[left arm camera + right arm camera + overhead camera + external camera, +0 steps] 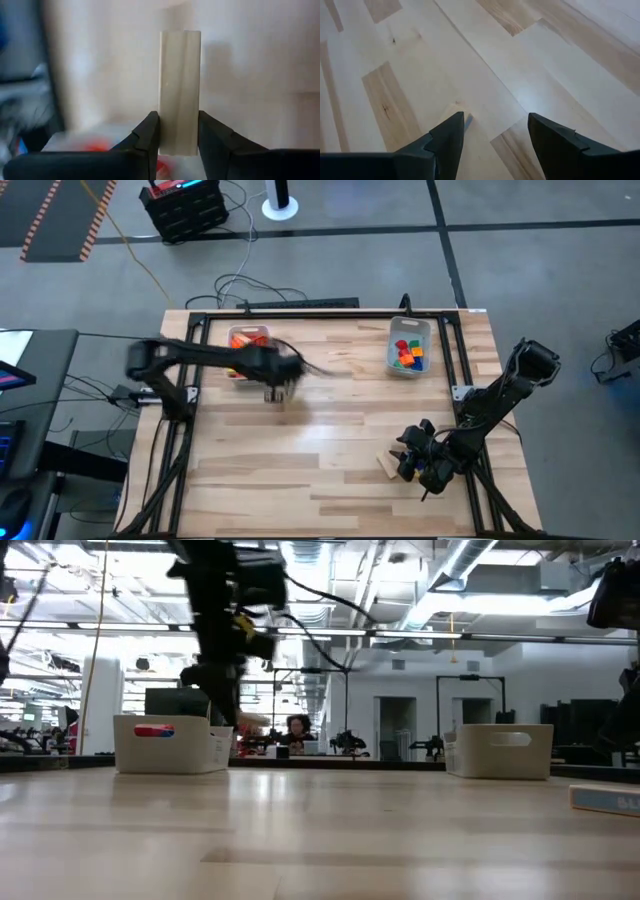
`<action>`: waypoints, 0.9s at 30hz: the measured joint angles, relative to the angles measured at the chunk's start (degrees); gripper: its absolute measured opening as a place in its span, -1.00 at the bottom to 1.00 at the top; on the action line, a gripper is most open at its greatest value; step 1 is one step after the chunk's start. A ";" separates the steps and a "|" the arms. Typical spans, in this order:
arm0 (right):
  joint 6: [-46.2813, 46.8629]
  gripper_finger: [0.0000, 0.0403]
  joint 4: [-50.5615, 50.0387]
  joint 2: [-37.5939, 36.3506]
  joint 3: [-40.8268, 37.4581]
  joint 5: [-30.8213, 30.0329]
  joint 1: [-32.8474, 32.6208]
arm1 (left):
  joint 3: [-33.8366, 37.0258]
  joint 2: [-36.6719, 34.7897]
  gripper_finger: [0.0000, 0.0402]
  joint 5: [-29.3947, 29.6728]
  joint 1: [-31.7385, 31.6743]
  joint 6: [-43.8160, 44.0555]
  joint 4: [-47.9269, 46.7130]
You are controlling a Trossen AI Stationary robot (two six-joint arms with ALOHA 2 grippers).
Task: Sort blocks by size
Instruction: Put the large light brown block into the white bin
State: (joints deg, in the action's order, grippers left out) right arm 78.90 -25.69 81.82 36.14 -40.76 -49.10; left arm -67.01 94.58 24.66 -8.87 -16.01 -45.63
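Note:
My left gripper (275, 390) hangs blurred above the table beside the left clear bin (250, 340), which holds orange and red blocks. It is shut on a long tan block (180, 90). The right clear bin (408, 345) at the far right holds blue, red, yellow and green blocks. Another tan block (388, 465) lies flat on the table at the near right. My right gripper (415, 465) stands open just to that block's right, and nothing shows between its fingers (492, 135). My left gripper pinches the long tan block between its two fingers (147, 135), which sit on its two long sides near one end (179, 142). The block reaches out past the fingertips along the fingers' line. It is lifted clear of the table.
A black frame (300, 313) runs around the wooden table top. The middle and near left of the table (300, 470) are bare wood. Cables and a black keyboard lie beyond the far edge.

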 joint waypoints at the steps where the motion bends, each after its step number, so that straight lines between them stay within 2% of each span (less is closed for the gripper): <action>1: -0.10 0.24 0.00 0.00 0.00 -0.05 0.00 | 2.07 -3.12 -0.53 2.28 -1.78 1.56 1.07; 5: -0.29 0.24 0.04 0.00 0.00 -0.32 0.11 | 8.37 -13.72 -0.51 10.80 -8.91 6.13 3.91; 8: -0.45 0.24 0.27 0.00 0.00 -0.32 0.11 | 11.93 -19.29 -0.45 11.49 -14.06 7.03 5.39; 10: -1.03 0.24 0.85 0.00 0.00 -0.35 0.11 | 14.09 -21.45 -0.43 9.79 -17.18 7.59 5.84; 15: -1.34 0.24 0.98 0.00 0.00 -0.76 0.11 | 16.40 -23.12 -0.34 6.49 -21.21 10.71 6.10; 21: -0.60 0.23 2.30 0.00 0.00 -0.91 1.40 | 14.26 -23.14 -0.11 5.75 -21.10 9.93 6.18; 27: -6.10 0.19 6.98 0.07 1.36 3.12 6.24 | 10.69 -23.16 -0.04 6.25 -20.40 9.44 4.44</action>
State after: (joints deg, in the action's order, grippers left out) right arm 72.80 -18.71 81.89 37.50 -37.64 -42.86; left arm -56.32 71.42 30.91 -29.27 -6.57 -41.19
